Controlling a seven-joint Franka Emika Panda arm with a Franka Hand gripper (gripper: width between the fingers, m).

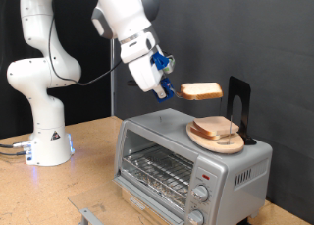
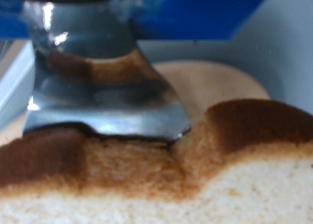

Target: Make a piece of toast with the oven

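Note:
My gripper (image 1: 175, 90) is shut on a metal utensil, at its end a slice of toast (image 1: 202, 90), pale with a tan-brown crust, and holds it flat in the air above the top of the oven (image 1: 186, 151). In the wrist view the toast (image 2: 196, 165) fills the lower half, with the utensil's metal end (image 2: 103, 87) pressed on its crust. The oven is silver-grey, its door open, with a wire rack (image 1: 157, 171) inside and round knobs (image 1: 203, 194) down its right panel. Two more slices lie stacked on the round wooden plate (image 1: 218, 141) on the oven's top.
A black upright stand (image 1: 240, 105) rises behind the plate on the oven's top. The oven sits on a wooden table (image 1: 59, 191). The arm's white base (image 1: 44, 137) stands at the exterior view's left. A black curtain fills the background.

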